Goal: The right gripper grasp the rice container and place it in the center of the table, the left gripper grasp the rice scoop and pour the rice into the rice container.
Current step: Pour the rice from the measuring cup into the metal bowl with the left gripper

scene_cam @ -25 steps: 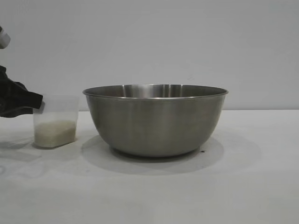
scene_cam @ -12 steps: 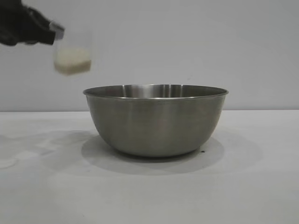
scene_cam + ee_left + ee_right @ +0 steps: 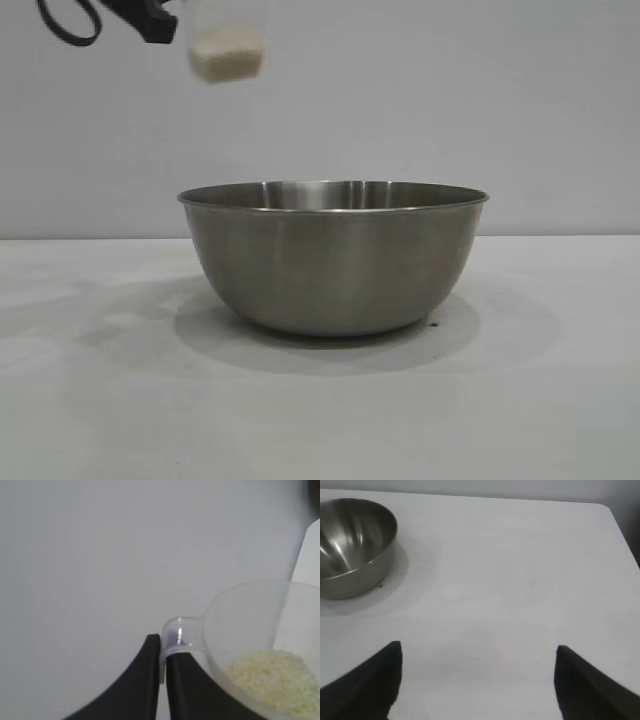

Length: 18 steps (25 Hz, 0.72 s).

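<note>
I hold the rice scoop (image 3: 229,40) high above the table (image 3: 560,400), my left gripper (image 3: 162,665) pinched shut on its small side handle, the cup upright with the rice (image 3: 272,672) settled in its bottom. The scoop hangs over the left rim of the rice container (image 3: 333,258), which stands at the middle of the tabletop, apparently empty in the right wrist view. My right gripper (image 3: 475,680) waits with fingers spread wide over bare tabletop, well apart from the bowl and toward the table's right edge. The thin plastic cup looks light and slick, so the handle tab is the sound place to grip; I judge a slow tilt will keep loose grains from scattering. The steel bowl looks rigid and steady.
</note>
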Each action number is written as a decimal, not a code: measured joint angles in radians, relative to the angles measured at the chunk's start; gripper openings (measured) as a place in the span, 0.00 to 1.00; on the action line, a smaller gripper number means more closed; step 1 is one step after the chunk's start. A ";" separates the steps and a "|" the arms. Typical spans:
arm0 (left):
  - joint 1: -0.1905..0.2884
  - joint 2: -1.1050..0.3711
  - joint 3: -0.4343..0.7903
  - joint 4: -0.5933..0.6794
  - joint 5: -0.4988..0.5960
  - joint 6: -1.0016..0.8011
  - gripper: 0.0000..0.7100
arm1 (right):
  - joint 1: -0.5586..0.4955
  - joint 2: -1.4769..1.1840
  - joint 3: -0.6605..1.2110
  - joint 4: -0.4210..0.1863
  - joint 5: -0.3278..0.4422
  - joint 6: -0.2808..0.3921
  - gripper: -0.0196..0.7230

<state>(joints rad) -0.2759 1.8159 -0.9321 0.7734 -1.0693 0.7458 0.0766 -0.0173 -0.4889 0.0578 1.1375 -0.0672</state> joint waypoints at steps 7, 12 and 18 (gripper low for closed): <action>-0.032 0.000 0.000 0.044 0.099 0.198 0.00 | 0.000 0.000 0.000 0.000 0.000 0.000 0.82; -0.032 0.000 0.000 0.075 0.125 0.314 0.00 | 0.000 0.000 0.000 0.000 0.000 0.000 0.82; -0.044 0.000 0.000 0.110 0.133 0.447 0.00 | 0.000 0.000 0.000 0.000 0.000 0.000 0.82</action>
<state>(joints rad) -0.3197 1.8159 -0.9321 0.8838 -0.9359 1.1931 0.0766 -0.0173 -0.4889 0.0578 1.1375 -0.0672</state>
